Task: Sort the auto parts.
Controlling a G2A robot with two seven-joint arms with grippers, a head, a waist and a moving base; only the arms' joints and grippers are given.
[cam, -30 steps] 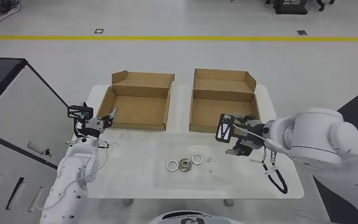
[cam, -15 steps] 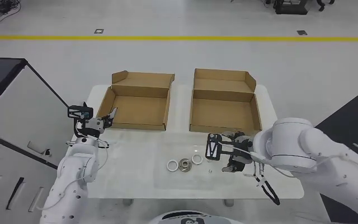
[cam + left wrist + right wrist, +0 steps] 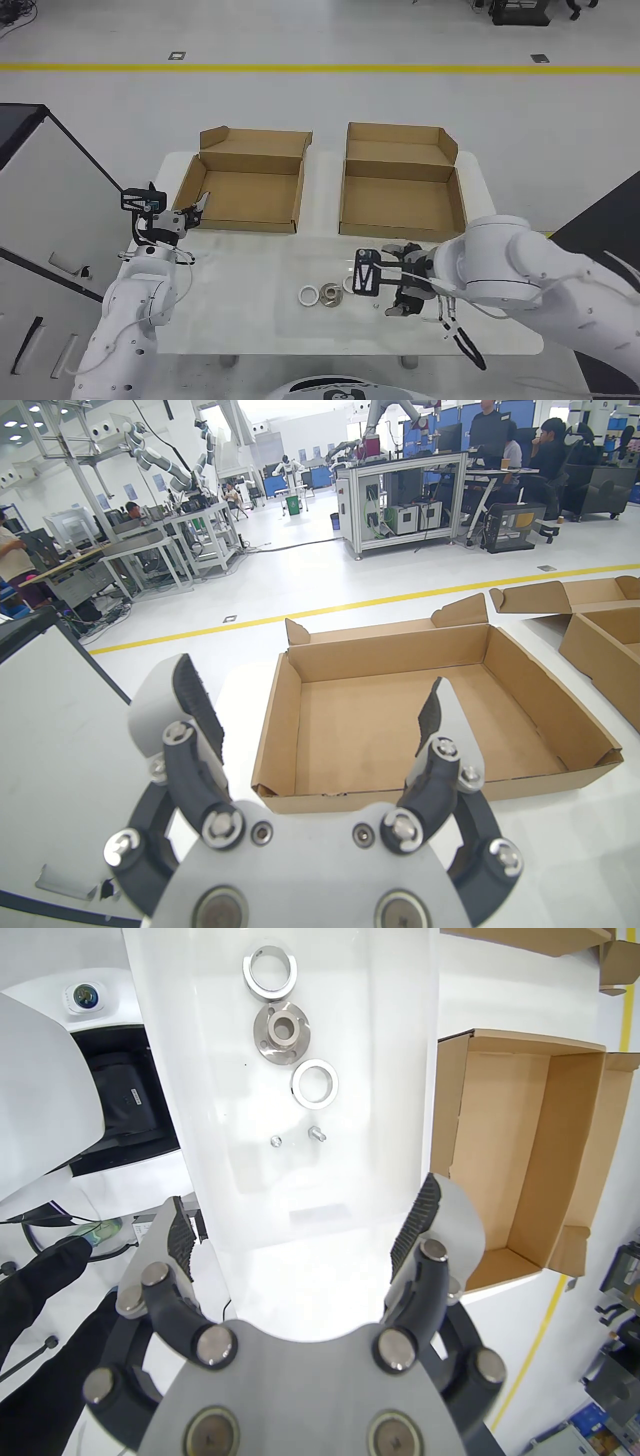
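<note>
Two rings (image 3: 315, 1083), a flange (image 3: 282, 1030) and two tiny pieces (image 3: 316, 1133) (bolts, perhaps) lie on the desk (image 3: 350, 1003); right gripper (image 3: 305, 1198) hovers near, fingers released; left gripper (image 3: 312, 677), also released, beside a box (image 3: 350, 730).

"What's underfoot?"

"A pale grey, glossy floor (image 3: 320, 100). A yellow line (image 3: 300, 68) runs straight across it at 12 o'clock. Just past the line there's a small square floor plate (image 3: 177, 55) at 11 o'clock and a second plate (image 3: 539, 58) at 1 o'clock."

"And beyond the line?"

"An open, brightly lit hall: an aluminium-framed equipment rack (image 3: 400, 495), workbenches (image 3: 165, 550), a green bin (image 3: 293, 505), a black chair (image 3: 607, 492), and round ceiling lights (image 3: 20, 425)."
</note>
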